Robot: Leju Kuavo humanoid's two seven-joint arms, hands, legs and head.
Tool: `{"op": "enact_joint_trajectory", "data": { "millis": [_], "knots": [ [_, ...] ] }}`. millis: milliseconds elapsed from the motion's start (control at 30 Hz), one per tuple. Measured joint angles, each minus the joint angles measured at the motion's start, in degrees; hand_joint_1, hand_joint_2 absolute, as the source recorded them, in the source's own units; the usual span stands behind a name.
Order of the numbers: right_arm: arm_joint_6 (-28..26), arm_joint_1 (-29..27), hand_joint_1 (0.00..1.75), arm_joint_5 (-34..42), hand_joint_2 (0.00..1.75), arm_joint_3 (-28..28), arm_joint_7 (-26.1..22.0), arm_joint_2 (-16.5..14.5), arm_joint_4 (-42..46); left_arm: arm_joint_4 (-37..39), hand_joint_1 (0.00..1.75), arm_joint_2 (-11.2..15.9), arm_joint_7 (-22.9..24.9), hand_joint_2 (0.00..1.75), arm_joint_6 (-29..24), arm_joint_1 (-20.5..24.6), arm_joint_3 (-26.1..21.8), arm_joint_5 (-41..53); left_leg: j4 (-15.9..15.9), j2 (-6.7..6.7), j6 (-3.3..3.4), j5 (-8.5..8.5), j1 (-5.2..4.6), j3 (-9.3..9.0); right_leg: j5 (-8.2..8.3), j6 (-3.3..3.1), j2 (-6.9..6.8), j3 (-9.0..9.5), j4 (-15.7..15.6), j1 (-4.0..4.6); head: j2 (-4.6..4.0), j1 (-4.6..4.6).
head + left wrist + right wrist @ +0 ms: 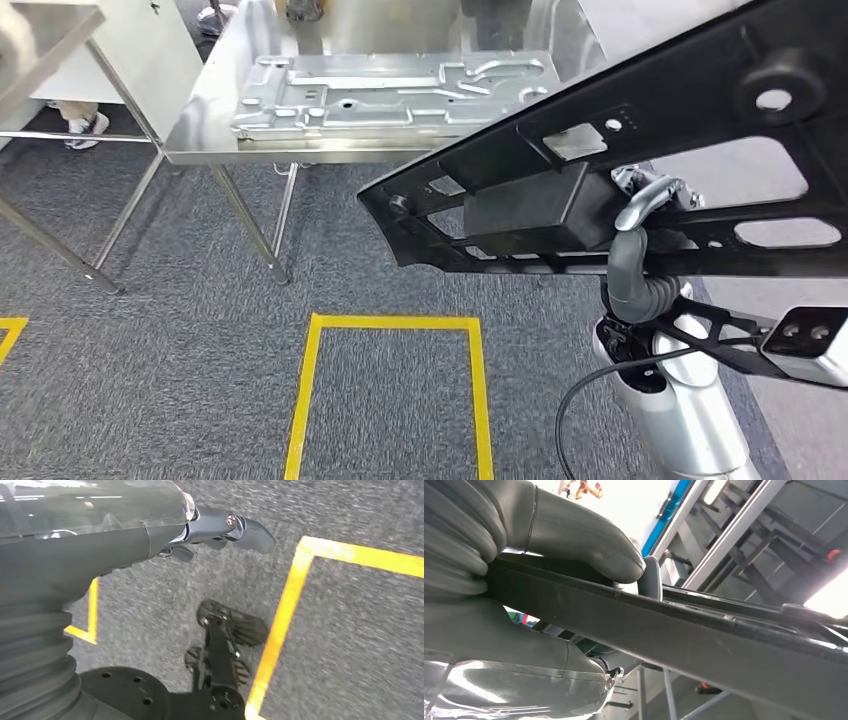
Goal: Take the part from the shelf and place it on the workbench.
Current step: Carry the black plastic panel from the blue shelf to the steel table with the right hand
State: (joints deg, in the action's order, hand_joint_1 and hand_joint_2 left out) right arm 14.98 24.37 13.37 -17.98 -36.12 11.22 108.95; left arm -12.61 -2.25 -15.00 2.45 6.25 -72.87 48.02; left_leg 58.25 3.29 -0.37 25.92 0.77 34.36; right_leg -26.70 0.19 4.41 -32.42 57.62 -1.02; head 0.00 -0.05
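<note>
Big, flat, black plastic part with holes and cut-outs [640,130], held up in the air at 3 o'clock in the head view, slanting from low near the middle to high at 2 o'clock. Gripped by the right hand [640,235], grey thumb over one side and fingers under the other, seen close up in the right wrist view, where the long black edge of the part [674,630] sits squeezed in the right hand [574,555]. Not touching the shiny steel workbench with thin legs [200,130] at 12 o'clock, just near its right end.

Flat, silver metal plate with stamped grooves [390,95] lying on top of the workbench.

Left hand [220,530] hanging low over the grey carpet floor [350,630], holding nothing, fingers a little bent and apart.

Yellow tape lines [390,325] making a box shape on the carpet at 6 o'clock, in front of the workbench. White shoe of a person [88,128] at 10 o'clock, behind the table legs.
</note>
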Motion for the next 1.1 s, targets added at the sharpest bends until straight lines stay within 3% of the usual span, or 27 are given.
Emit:
{"op": "enact_joint_trajectory", "data": {
  "millis": [67, 133, 200, 267, 300, 333, 400, 433, 500, 633, 700, 767, 800, 833, 900, 933, 967, 1033, 1100],
  "knots": [
    [0.3, -0.1, 1.75, 0.1, 1.75, 0.0, 0.0, 0.0, 0.0, 0.0, 0.00, 0.0, 0.0, 1.75, 0.0, 0.0, 0.0, 0.0, -0.3, -0.56, 0.75, -0.46, -0.07, -0.28, -0.17, 0.80, 0.68, -0.19, 0.0, -0.13, 0.01, -0.01],
    [0.4, 0.0, 1.75, 0.2, 1.75, 0.2, -0.1, 0.0, -0.1, 0.0, 0.00, 0.0, -0.1, 1.75, 0.0, 0.1, 0.0, 0.1, -0.8, -1.46, 1.54, -0.64, 0.09, -0.83, -1.27, 1.28, -0.70, -1.04, 2.0, -0.01, 0.01, 0.12],
    [0.4, 0.1, 1.75, 0.2, 1.75, 0.3, -0.1, -0.1, -0.1, 0.0, 0.00, 0.0, -0.1, 1.75, 0.0, 0.2, 0.1, 0.3, -1.1, -2.28, 2.19, -0.24, 0.03, -1.38, -4.13, 1.53, -3.00, -4.59, 8.7, 0.10, 0.00, 0.26],
    [0.3, 0.0, 1.75, -0.1, 1.75, 0.4, -0.1, -0.1, -0.2, 0.0, 0.00, 0.1, -0.1, 1.75, 0.0, 0.2, 0.1, 0.4, -1.1, -2.87, 2.42, 0.37, -0.16, -1.85, -6.14, 1.72, -3.80, -9.03, 16.0, 0.04, 0.00, 0.30],
    [0.3, 0.0, 1.75, -0.3, 1.75, 0.4, 0.0, -0.1, -0.3, 0.0, 0.00, 0.1, -0.1, 1.75, -0.1, 0.2, 0.1, 0.4, -1.1, -3.09, 2.42, 0.68, -0.22, -2.22, -5.59, 1.73, -3.91, -10.06, 17.1, 0.03, 0.00, 0.30],
    [0.3, -0.1, 1.75, -0.4, 1.75, 0.4, 0.1, -0.1, -0.4, 0.0, 0.00, 0.1, -0.2, 1.75, -0.1, 0.2, 0.1, 0.4, -1.1, -3.23, 2.37, 1.04, -0.27, -2.69, -3.94, 1.66, -3.99, -9.88, 15.8, 0.04, 0.00, 0.30],
    [0.3, 0.0, 1.75, -0.5, 1.75, 0.4, 0.3, -0.1, -0.5, 0.0, 0.00, 0.1, -0.2, 1.75, -0.1, 0.1, 0.1, 0.4, -1.1, -3.39, 2.16, 1.88, -0.34, -3.80, 0.83, 1.19, -4.28, -6.62, 8.0, 0.18, 0.00, 0.31],
    [0.3, 0.1, 1.75, -0.5, 1.75, 0.4, 0.4, -0.1, -0.5, 0.0, 0.00, 0.1, -0.2, 1.75, -0.1, 0.2, 0.1, 0.3, -1.0, -3.42, 1.94, 2.37, -0.46, -4.22, 2.19, 0.95, -4.47, -4.80, 4.2, 0.36, 0.00, 0.30],
    [0.4, 0.3, 1.75, -0.5, 1.75, 0.4, 0.5, -0.1, -0.6, 0.0, 0.00, 0.1, -0.3, 1.75, -0.1, 0.2, 0.1, 0.3, -1.1, -3.48, 1.36, 3.20, -0.60, -4.72, 2.45, 0.50, -4.67, -2.93, 0.5, 0.73, 0.00, 0.26],
    [0.5, 0.6, 1.75, -0.4, 1.75, 0.5, 0.9, -0.3, -0.8, 0.0, 0.00, 0.3, -0.4, 1.75, -0.1, 0.3, 0.1, 0.3, -0.2, -3.71, 0.22, 4.55, -0.65, -5.36, 1.26, -0.55, -4.28, -1.34, -0.5, 0.38, 0.01, 0.00],
    [0.6, 0.9, 1.75, -0.2, 1.75, 0.5, 1.2, -0.6, -1.0, 0.0, 0.00, 0.3, -0.4, 1.75, -0.1, 0.2, 0.1, 0.3, 6.0, -3.64, -0.25, 6.68, -0.48, -2.20, 0.46, -1.04, -4.25, 0.05, -0.9, 0.18, 0.01, -0.32],
    [0.7, 1.0, 1.75, 0.0, 1.75, 0.5, 1.5, -0.8, -1.3, 0.0, 0.00, 0.4, -0.4, 1.75, 0.0, 0.0, 0.1, 0.3, 14.1, -3.63, -0.63, 8.42, -0.26, 3.56, -0.76, -1.15, -4.11, 1.36, -1.0, 0.19, 0.00, -0.44],
    [0.8, 0.9, 1.75, 0.1, 1.75, 0.5, 1.6, -0.8, -1.5, 0.0, 0.00, 0.4, -0.4, 1.75, 0.0, -0.2, 0.1, 0.3, 16.0, -3.64, -0.76, 7.74, -0.17, 5.78, -1.47, -1.10, -4.00, 2.16, -1.0, 0.18, 0.00, -0.48],
    [0.8, 0.9, 1.75, 0.2, 1.75, 0.5, 1.7, -0.9, -1.7, 0.0, 0.00, 0.4, -0.4, 1.75, 0.0, -0.4, 0.1, 0.3, 15.6, -3.64, -0.83, 5.67, -0.08, 6.93, -2.23, -0.99, -3.87, 3.08, -1.0, 0.15, 0.00, -0.47],
    [0.8, 1.0, 1.75, 0.3, 1.75, 0.4, 1.8, -1.0, -2.0, 0.0, 0.00, 0.4, -0.4, 1.75, 0.0, -0.6, 0.1, 0.3, 9.1, -3.61, -0.76, -1.09, 0.05, 6.30, -4.04, -0.63, -3.72, 5.30, -1.0, 0.06, 0.00, -0.45],
    [0.8, 1.1, 1.75, 0.3, 1.75, 0.4, 1.8, -1.1, -2.2, 0.0, 0.00, 0.4, -0.4, 1.75, 0.0, -0.8, 0.1, 0.3, 5.9, -3.55, -0.64, -3.48, -0.07, 5.39, -4.90, -0.32, -3.62, 6.28, -1.1, 0.07, 0.00, -0.41],
    [0.8, 1.1, 1.75, 0.3, 1.75, 0.4, 1.8, -1.2, -2.4, 0.0, 0.00, 0.4, -0.4, 1.75, 0.0, -0.9, 0.1, 0.3, 3.3, -3.51, -0.37, -4.36, -0.23, 4.34, -5.63, 0.07, -3.53, 7.02, -1.2, 0.09, 0.01, -0.41],
    [0.8, 1.2, 1.75, 0.3, 1.75, 0.4, 2.0, -1.3, -2.7, 0.0, 0.00, 0.4, -0.4, 1.75, 0.0, -0.9, 0.1, 0.3, 1.7, -3.42, 0.43, -2.90, -0.63, 3.04, -6.20, 0.94, -3.38, 7.88, -1.6, 0.11, 0.01, -0.39],
    [0.7, 1.4, 1.75, 0.3, 1.75, 0.4, 2.1, -1.4, -2.8, 0.0, 0.00, 0.5, -0.4, 1.75, 0.0, -0.8, 0.1, 0.3, 0.7, -3.31, 1.36, -1.65, -0.55, 1.69, -5.24, 1.66, -3.48, 7.46, 0.4, -0.01, 0.01, -0.37]
  ]
}}
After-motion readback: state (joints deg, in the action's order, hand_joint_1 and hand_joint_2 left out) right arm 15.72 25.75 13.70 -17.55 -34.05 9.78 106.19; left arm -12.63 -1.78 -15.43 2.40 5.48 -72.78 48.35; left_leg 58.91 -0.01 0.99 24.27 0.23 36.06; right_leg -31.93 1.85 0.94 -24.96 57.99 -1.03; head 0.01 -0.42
